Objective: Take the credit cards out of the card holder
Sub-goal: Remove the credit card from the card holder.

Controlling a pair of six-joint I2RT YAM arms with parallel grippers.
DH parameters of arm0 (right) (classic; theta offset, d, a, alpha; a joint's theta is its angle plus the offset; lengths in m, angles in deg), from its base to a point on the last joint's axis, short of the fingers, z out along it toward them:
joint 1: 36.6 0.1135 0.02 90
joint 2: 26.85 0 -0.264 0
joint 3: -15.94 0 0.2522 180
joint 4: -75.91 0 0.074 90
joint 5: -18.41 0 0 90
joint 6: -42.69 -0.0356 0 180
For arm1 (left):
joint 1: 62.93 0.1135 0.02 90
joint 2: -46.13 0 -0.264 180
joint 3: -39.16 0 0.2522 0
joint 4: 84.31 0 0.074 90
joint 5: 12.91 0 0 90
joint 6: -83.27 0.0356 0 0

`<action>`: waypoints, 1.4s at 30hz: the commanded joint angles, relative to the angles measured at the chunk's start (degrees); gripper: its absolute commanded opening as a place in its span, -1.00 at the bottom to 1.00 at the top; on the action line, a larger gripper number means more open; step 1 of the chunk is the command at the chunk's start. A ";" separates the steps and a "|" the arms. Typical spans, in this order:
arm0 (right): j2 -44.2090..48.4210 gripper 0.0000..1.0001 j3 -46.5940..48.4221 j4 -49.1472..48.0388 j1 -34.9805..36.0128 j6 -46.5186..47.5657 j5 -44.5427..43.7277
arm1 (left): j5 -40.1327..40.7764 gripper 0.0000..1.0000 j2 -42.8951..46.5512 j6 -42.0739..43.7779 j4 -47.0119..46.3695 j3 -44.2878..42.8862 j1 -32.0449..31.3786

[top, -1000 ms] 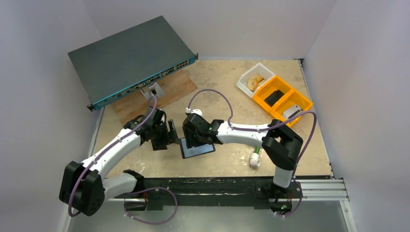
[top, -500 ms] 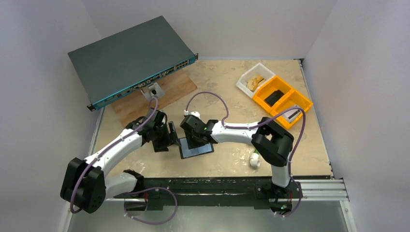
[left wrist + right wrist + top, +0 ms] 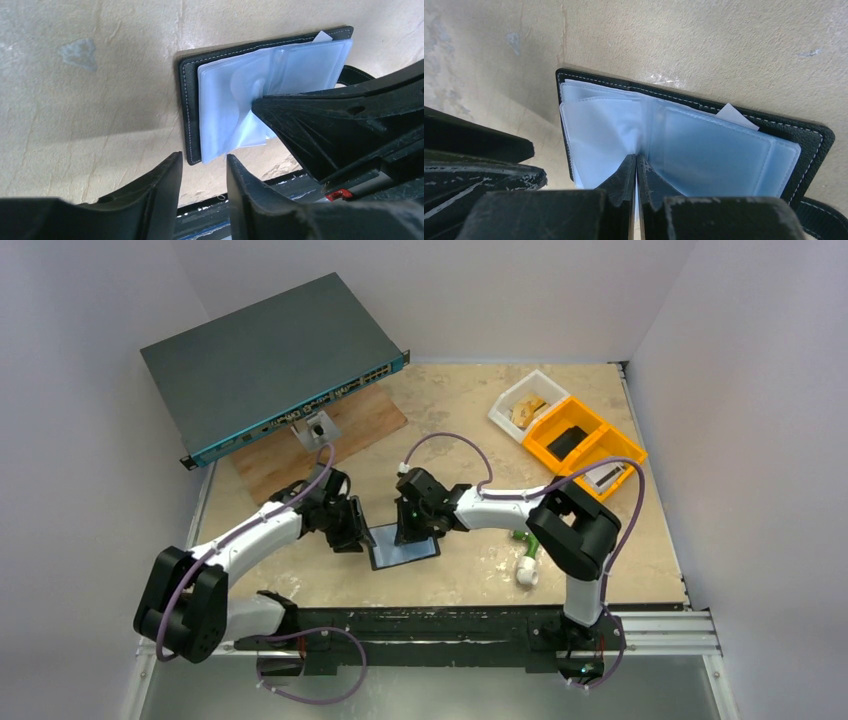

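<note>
The card holder (image 3: 405,546) lies open and flat on the table, its black stitched cover (image 3: 774,125) under pale blue glossy plastic sleeves. One white corner (image 3: 736,116) sticks out at its far edge. My right gripper (image 3: 636,157) is shut, tips down on the middle fold of the sleeves (image 3: 225,110). A thin pale strip shows between its jaws; I cannot tell whether a sheet is pinched. My left gripper (image 3: 204,159) is open with nothing between its fingers, just off the near left corner of the holder (image 3: 186,100). From above, the left gripper (image 3: 358,530) and the right gripper (image 3: 413,533) flank the holder.
A big dark grey network switch (image 3: 270,360) rests at the back left, partly over a wooden board (image 3: 345,430). Orange bins (image 3: 585,445) and a white tray (image 3: 525,405) stand at the back right. A small white and green piece (image 3: 527,570) lies near the front edge.
My right gripper's jaws have shut onto the middle of the sleeves. My left gripper has narrowed and slid right, closer to the holder's left edge.
</note>
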 commanded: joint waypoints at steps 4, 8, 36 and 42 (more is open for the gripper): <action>-2.96 -1.00 -6.41 -5.75 -2.56 -1.21 7.39 | -2.84 -0.50 -3.84 0.04 -5.18 -1.06 0.19; -3.07 -1.00 -7.63 -6.77 -2.98 -1.53 8.13 | -2.77 -0.75 -6.56 -0.28 -6.99 -0.97 0.03; -3.88 -1.00 -7.72 -8.22 -3.08 -1.61 9.04 | 4.09 -0.97 -12.41 1.27 -4.27 -9.21 -9.84; -4.14 -1.00 -7.54 -8.14 -3.14 -1.52 9.13 | 4.18 -0.97 -11.66 2.19 -2.70 -9.99 -10.57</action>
